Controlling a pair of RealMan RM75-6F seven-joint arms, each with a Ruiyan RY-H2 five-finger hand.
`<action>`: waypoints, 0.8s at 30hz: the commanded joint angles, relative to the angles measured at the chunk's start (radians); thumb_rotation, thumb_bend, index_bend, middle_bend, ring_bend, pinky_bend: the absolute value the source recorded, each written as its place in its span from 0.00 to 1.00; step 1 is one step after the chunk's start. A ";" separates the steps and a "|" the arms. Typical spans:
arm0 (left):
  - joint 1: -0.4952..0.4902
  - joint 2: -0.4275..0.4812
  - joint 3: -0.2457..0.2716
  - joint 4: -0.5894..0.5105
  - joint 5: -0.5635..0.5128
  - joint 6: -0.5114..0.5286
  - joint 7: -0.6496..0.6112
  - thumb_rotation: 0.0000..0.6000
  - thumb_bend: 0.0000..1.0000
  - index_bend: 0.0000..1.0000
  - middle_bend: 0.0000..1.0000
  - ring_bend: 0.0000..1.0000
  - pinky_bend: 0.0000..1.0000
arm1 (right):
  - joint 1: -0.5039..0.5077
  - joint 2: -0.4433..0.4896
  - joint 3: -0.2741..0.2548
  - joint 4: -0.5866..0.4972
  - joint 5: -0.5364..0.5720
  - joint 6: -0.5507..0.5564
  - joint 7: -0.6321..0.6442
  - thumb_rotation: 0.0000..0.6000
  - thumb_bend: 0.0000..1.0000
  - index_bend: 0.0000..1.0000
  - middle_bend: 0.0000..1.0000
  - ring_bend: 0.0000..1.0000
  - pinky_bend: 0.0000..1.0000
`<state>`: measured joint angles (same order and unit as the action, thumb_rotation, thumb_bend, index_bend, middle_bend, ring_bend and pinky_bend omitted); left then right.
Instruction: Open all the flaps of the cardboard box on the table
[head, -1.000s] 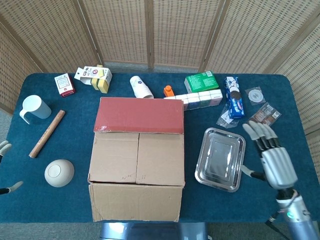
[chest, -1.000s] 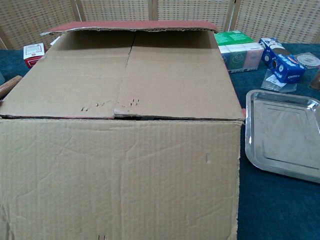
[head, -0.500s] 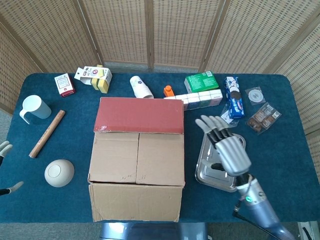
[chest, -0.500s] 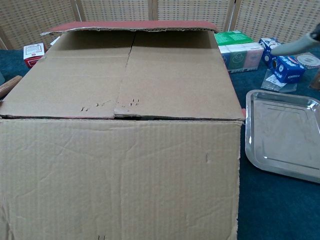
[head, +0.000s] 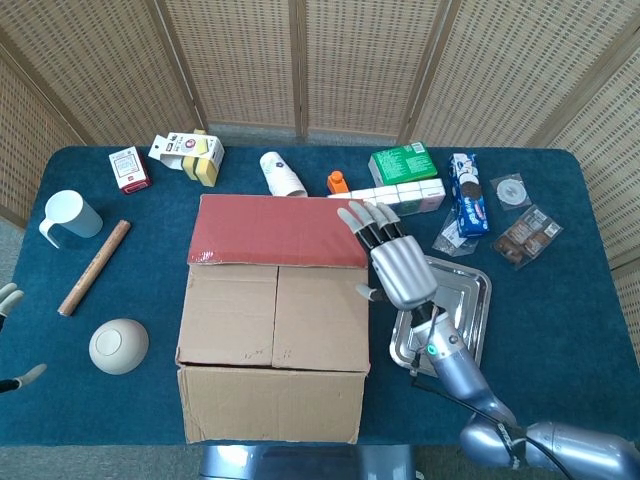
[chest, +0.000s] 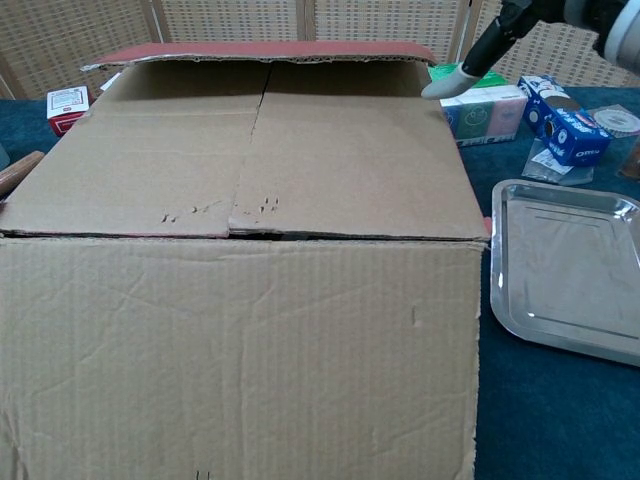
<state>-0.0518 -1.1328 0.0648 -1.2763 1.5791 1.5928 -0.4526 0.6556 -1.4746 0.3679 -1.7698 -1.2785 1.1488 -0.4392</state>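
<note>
Shifted from above the steel tray (head: 462, 305) to the cardboard box (head: 272, 360)'s right edge, right hand (head: 392, 258) is seen empty, fingers spread; red rear flap (head: 280, 230) raised, two brown flaps closed.

Table (head: 600, 330): dark blue top before me, backed by a wicker folding screen (head: 300, 60).
Upper left: small red-and-white carton (head: 129, 168); white and yellow packet (head: 188, 155) beside it.
Left edge: pale blue cup (head: 68, 216); wooden rolling pin (head: 94, 267) lying at a slant; cream bowl (head: 118, 345) turned upside down, lower left.
Upper centre: white paper cup (head: 282, 175) on its side; small orange object (head: 337, 182).
Upper right: green box (head: 403, 162) behind a row of pale tissue packs (head: 412, 197); blue cookie pack (head: 468, 194); clear round packet (head: 511, 190); brown snack packet (head: 528, 231).
Right of centre: steel tray (head: 462, 300), also at the right of my chest view (chest: 565, 270).
</note>
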 joint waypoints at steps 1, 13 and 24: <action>0.003 0.000 -0.004 0.003 -0.002 0.000 -0.001 1.00 0.00 0.00 0.00 0.00 0.06 | 0.043 -0.050 0.022 0.051 0.041 0.004 -0.035 1.00 0.00 0.00 0.00 0.00 0.00; 0.010 -0.002 -0.015 0.008 -0.003 -0.011 -0.011 1.00 0.00 0.00 0.00 0.00 0.06 | 0.112 -0.144 0.079 0.157 0.016 0.122 -0.051 1.00 0.15 0.00 0.00 0.00 0.00; 0.017 0.000 -0.022 0.009 0.001 -0.009 -0.016 1.00 0.00 0.00 0.00 0.00 0.06 | 0.238 -0.145 0.217 0.280 0.112 0.101 -0.120 1.00 0.16 0.00 0.00 0.00 0.00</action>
<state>-0.0346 -1.1330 0.0430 -1.2669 1.5804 1.5841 -0.4690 0.8677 -1.6234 0.5615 -1.5167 -1.1868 1.2603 -0.5418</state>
